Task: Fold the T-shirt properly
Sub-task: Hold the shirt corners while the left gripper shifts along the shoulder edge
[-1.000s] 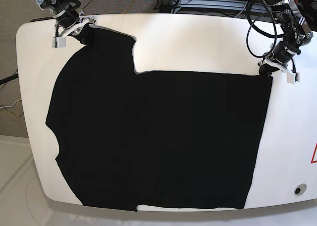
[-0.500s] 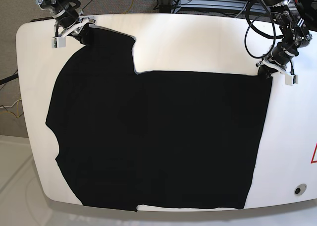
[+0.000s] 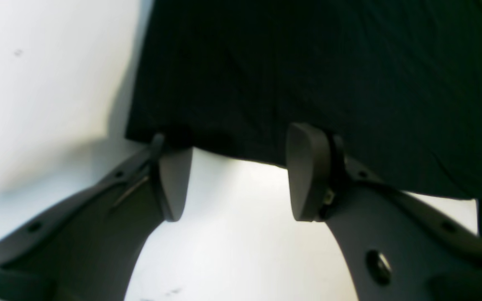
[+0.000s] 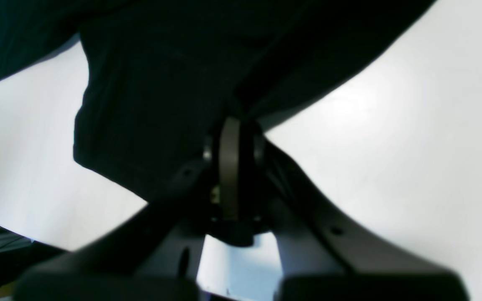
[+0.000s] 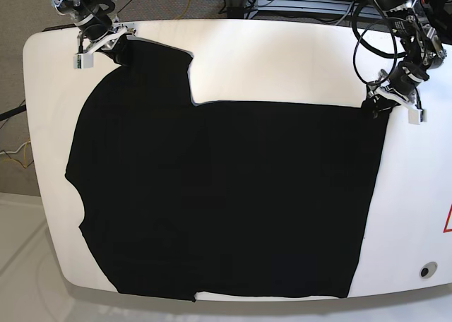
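Note:
The black T-shirt lies flat across most of the white table, one part folded over so its upper edge steps down. At its far right corner my left gripper stands open. In the left wrist view the left gripper has its fingertips at the T-shirt's edge, with one tip touching the corner. My right gripper at the far left corner is shut on the T-shirt; the right wrist view shows the right gripper pinching a bunched bit of the T-shirt.
Black cables loop beside the arm at the back right. A red mark and a small round hole sit near the table's right edge. The shirt's lower hem reaches the table's front edge.
My left gripper has opened and let go of the shirt's far right corner, which now lies on the table. The right gripper and the cloth have stayed put.

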### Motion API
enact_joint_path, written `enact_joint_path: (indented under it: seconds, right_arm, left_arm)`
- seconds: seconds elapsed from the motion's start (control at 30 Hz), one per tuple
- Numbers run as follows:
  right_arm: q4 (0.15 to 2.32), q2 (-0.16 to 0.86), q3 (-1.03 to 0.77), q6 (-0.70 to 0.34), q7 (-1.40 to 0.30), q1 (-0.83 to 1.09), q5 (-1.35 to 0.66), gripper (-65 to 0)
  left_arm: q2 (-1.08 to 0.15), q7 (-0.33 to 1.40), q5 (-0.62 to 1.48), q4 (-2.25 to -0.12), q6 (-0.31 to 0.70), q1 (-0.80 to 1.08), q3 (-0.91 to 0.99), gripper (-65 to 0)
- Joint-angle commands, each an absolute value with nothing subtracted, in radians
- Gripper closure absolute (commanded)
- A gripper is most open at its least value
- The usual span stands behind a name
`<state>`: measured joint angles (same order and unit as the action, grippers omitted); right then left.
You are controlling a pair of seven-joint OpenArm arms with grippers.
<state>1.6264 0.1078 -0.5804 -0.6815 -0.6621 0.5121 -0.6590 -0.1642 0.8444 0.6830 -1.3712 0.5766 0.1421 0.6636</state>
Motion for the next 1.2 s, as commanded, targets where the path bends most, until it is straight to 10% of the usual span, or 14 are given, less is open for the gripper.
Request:
enact_joint_path:
  seconds: [0.0,1.17]
  right_arm:
    - [1.637,0.115,-0.584,-0.695,-0.643,0.512,-0.673,0.0]
    - [1.64,0.117,-0.588,-0.692,-0.651,0.509,-0.669,0.0]
  left_arm:
    - [-0.18,0.84,0.68,-1.379,0.576,0.133,0.667,-34.7]
    - [-0.176,0.842,0.655,-1.39,0.559,0.11,0.667,-36.2]
